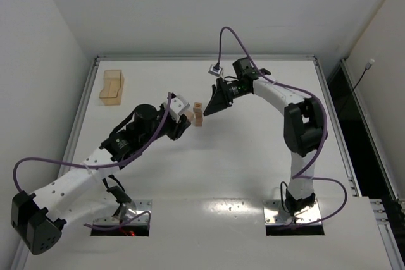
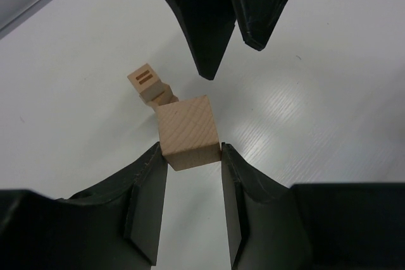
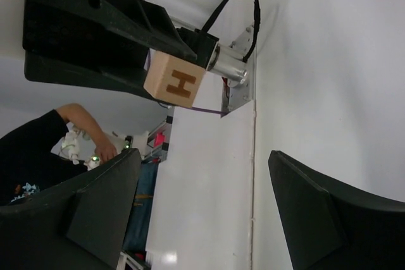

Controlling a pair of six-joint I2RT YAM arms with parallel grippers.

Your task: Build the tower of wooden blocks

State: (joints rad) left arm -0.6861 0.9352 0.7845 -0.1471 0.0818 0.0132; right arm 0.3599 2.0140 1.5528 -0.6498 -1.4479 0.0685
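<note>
Mid-worktop [image 1: 247, 169] is crowded. The wood block tower [image 1: 198, 114] stands between the left claw [image 1: 186, 119] and the right claw [image 1: 212, 107], both near it. The left claw grips a cube [image 2: 188, 132] just beside the tower's top, with only a narrow gap there. The right claw's jaws are spread wide, closing off the tower's right side. The left arm [image 1: 95, 162] bars the near-left diagonal. The right arm [image 1: 302, 124] arcs along the right. The tan box [image 1: 112, 86] sits in the far-left corner, well apart. There is open passage along the far strip behind the tower and on the near-centre worktop between the bases.
</note>
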